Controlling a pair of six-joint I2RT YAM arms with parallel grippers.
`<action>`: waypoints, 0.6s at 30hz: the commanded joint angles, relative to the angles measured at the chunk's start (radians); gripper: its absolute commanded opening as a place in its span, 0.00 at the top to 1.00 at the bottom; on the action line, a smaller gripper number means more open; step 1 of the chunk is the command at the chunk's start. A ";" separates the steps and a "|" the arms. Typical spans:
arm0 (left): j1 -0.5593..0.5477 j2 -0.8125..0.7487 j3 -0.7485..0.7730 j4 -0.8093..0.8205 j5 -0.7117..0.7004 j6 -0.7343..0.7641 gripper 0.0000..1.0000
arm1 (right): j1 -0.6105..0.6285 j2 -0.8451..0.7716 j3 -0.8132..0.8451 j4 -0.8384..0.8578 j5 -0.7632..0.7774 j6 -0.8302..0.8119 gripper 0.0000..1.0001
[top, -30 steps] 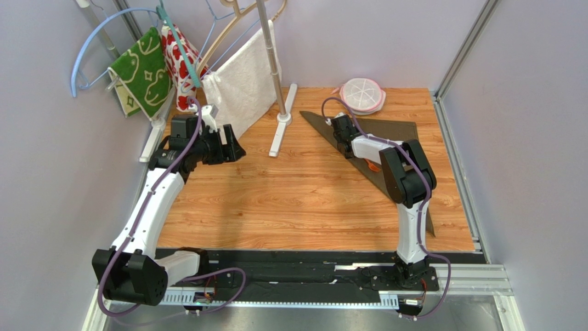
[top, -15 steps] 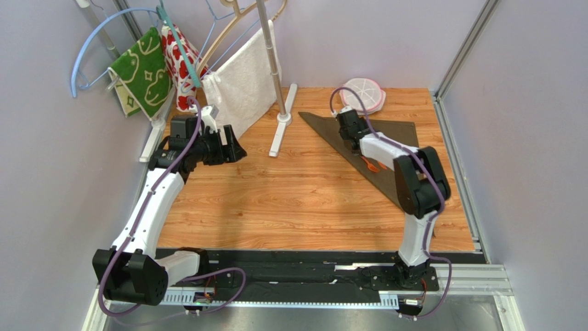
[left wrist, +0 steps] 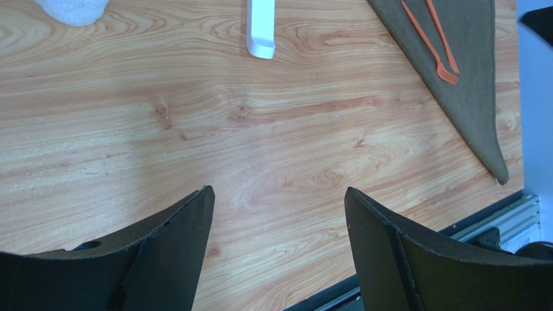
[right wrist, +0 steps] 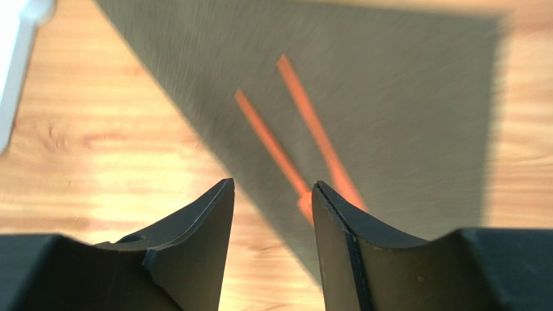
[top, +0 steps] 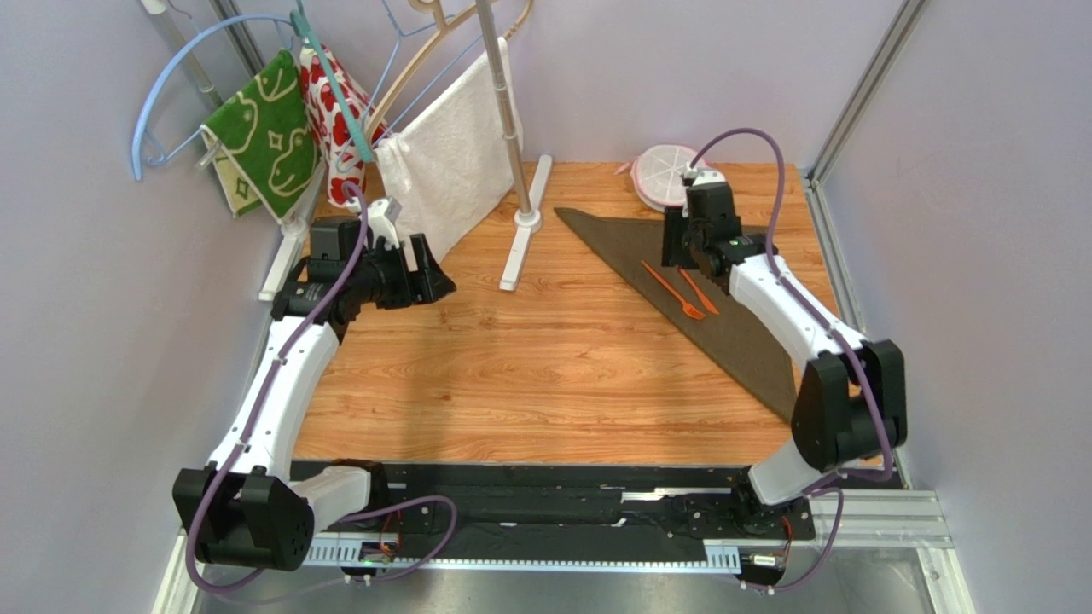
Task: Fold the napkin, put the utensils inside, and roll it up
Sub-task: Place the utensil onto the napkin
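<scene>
Folded into a triangle, the brown napkin [top: 737, 335] carries two orange utensils [top: 673, 292] side by side, one apparently a fork [left wrist: 446, 72]. The right gripper [top: 676, 238] hovers over the napkin's far end, jaws spread, empty; the left gripper [top: 436, 279], likewise spread, hangs well to its left.

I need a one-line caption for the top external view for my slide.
Two orange utensils lie side by side on the folded brown napkin; the right gripper hovers open near them.

No writing, label, brand or number is legible on anything here.
</scene>
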 commanded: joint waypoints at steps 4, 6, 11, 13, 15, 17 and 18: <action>0.007 -0.030 -0.031 0.066 0.047 -0.002 0.19 | -0.008 -0.005 -0.152 -0.067 -0.041 0.461 0.49; 0.007 -0.023 -0.036 0.066 0.064 -0.005 0.20 | -0.022 -0.046 -0.219 -0.072 -0.047 0.605 0.49; 0.007 -0.038 -0.045 0.071 0.067 -0.011 0.20 | -0.063 -0.221 -0.469 -0.007 -0.030 0.770 0.48; 0.007 -0.042 -0.047 0.077 0.075 -0.015 0.20 | -0.074 -0.249 -0.512 -0.007 -0.036 0.801 0.50; 0.007 -0.046 -0.048 0.075 0.081 -0.017 0.20 | -0.089 -0.296 -0.526 -0.038 0.021 0.810 0.50; 0.007 -0.053 -0.053 0.077 0.090 -0.018 0.21 | -0.129 -0.333 -0.548 -0.015 0.025 0.767 0.51; 0.007 -0.056 -0.054 0.080 0.092 -0.020 0.21 | -0.147 -0.365 -0.548 -0.015 0.025 0.749 0.51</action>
